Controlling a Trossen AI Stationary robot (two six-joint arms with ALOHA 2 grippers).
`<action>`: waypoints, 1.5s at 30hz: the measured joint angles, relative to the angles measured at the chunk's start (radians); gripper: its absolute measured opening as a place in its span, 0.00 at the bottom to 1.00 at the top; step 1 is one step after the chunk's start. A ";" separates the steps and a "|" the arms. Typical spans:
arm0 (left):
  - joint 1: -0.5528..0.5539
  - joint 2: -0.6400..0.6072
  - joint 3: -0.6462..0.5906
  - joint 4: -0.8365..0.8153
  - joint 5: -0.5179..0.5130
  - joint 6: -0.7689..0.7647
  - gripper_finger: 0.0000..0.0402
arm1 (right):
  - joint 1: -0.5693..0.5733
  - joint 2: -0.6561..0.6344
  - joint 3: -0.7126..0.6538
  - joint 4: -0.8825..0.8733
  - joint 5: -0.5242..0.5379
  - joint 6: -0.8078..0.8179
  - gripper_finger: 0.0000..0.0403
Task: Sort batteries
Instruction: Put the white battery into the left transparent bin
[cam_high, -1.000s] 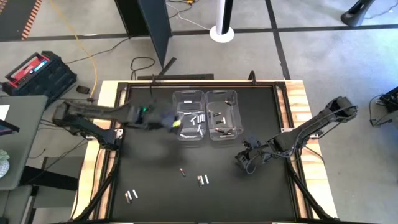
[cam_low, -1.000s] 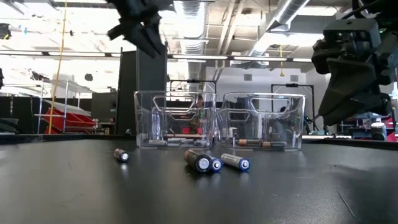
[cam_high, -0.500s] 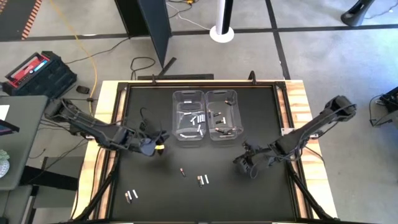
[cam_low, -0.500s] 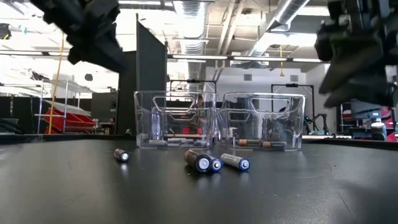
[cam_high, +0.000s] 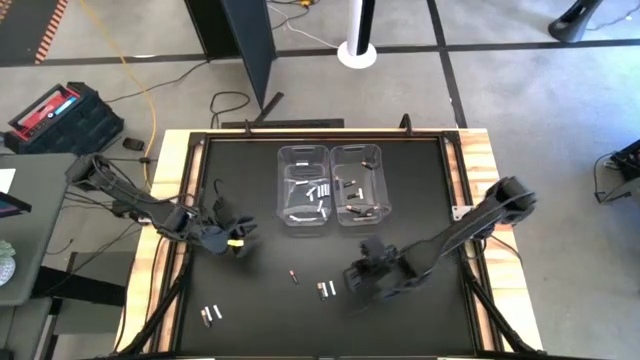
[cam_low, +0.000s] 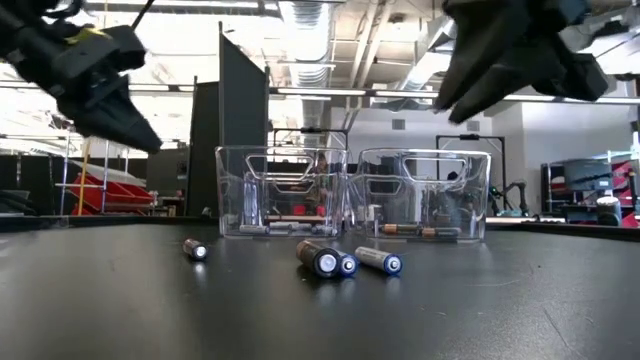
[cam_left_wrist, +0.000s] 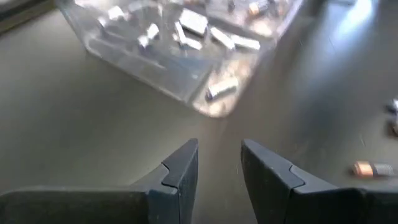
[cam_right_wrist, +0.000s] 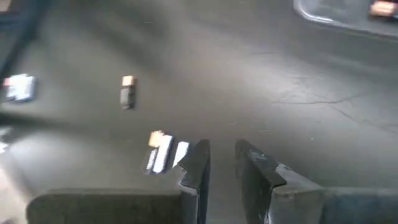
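Two clear bins stand side by side at the far middle of the black table: the left bin holds silvery batteries, the right bin dark ones. Loose batteries lie on the table: a dark one, a group of three and another group of three. My left gripper hovers open above the table left of the bins, nothing between its fingers. My right gripper hovers just right of the middle group of three, its fingers narrowly apart and empty.
Both bins show in the low view as left bin and right bin, with loose batteries in front of them. The table's wooden frame borders the mat. Open mat lies at the near right.
My left gripper has left the space above the left bin, going down and toward the table's left and near edges. My right gripper has swung from the right side toward the near middle, up to the loose group of three batteries. The batteries lie as before.
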 joint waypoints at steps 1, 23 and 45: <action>-0.004 -0.027 -0.018 0.001 0.015 0.005 0.29 | 0.000 0.045 0.052 -0.045 -0.002 0.028 0.23; -0.033 -0.355 -0.101 -0.029 0.209 0.111 0.29 | -0.025 0.442 0.471 -0.228 -0.107 0.072 0.29; -0.033 -0.355 -0.101 -0.081 0.215 0.113 0.29 | -0.066 0.457 0.446 -0.221 -0.192 -0.006 0.43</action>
